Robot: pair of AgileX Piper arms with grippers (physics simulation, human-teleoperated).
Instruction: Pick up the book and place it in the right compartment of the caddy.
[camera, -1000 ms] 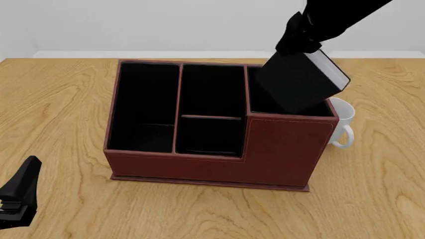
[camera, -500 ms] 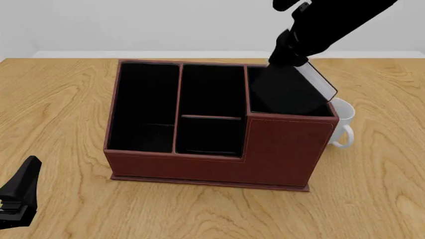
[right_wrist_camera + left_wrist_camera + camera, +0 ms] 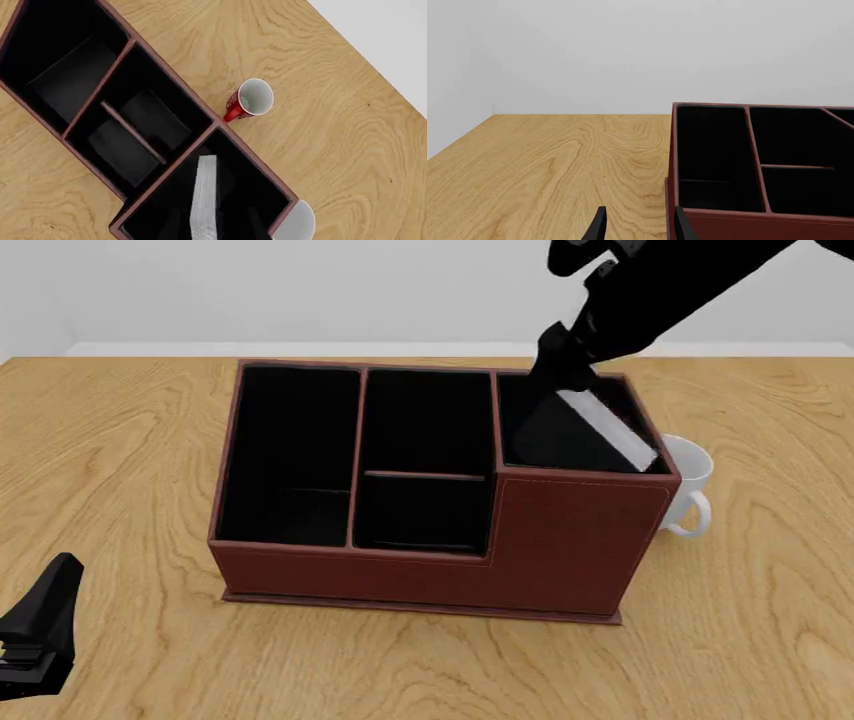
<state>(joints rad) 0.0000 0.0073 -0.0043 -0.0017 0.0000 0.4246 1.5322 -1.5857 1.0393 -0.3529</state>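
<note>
The reddish-brown caddy (image 3: 574,540) stands mid-table, its black bays also showing in the left wrist view (image 3: 760,220). The black book (image 3: 607,430) leans tilted inside the right compartment (image 3: 523,415), white page edge up. My right gripper (image 3: 558,365) hovers just over the book's top corner. In the right wrist view the page edge (image 3: 203,200) runs between two faint dark fingers that stand wider than the book, so the gripper looks open. My left gripper (image 3: 34,640) rests open at the near left, empty (image 3: 637,227).
A white mug (image 3: 687,485) stands against the caddy's right side. A red mug (image 3: 250,100) sits on the table behind the caddy, seen only in the right wrist view. Bare wood lies left of the caddy.
The book has dropped and tipped further into the right compartment, now sitting lower than the gripper's tips. The right arm lowered slightly. The left arm stayed still.
</note>
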